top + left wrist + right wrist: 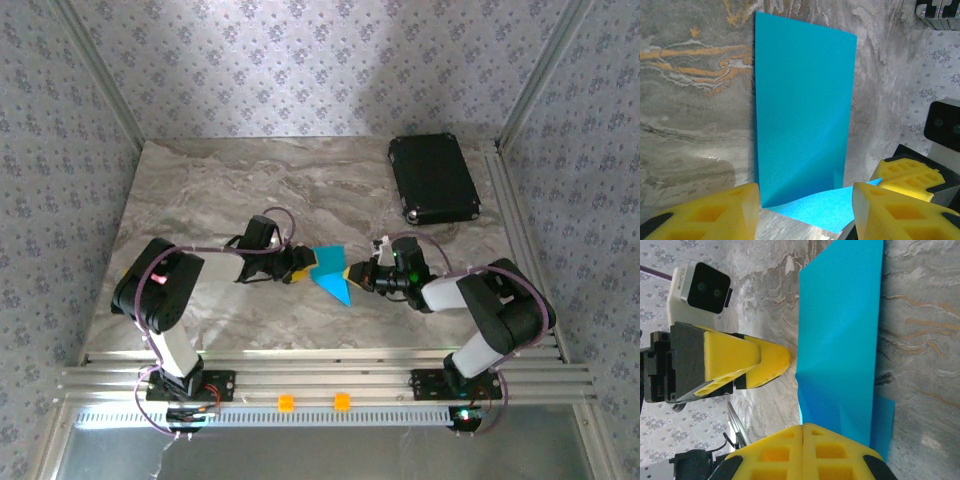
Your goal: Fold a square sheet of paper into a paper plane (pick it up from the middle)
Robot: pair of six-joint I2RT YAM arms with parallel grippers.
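You are working on a marbled table (200, 190) with a black case (432, 180) lying well apart at the far right, out of the way of both arms. The blue sheet of paper (330, 272) is sitting near the middle of the table between the two grippers. Part of it is lying flat on the marble while a larger panel is rising off the surface, so it is reading as a strip bent along one line and not yet as a dart. By my judgement you are partway through an early fold, turning one panel over the part that is resting flat. Your right gripper (356, 276) is sitting at the sheet's right edge with its jaws pressed together. It appears to be pinching that edge and holding the panel up, though the pads (840, 455) are hiding the exact contact. Your left gripper (300, 263) is hovering just beside the sheet's other edge with its jaws apart, gripping nothing, and the paper is showing in the gap between its fingers. The next move is calling for the right arm to carry the raised panel over until the edges are meeting. The left fingers would then be pressing the flat part down and flattening the crease without dragging the thin paper askew.
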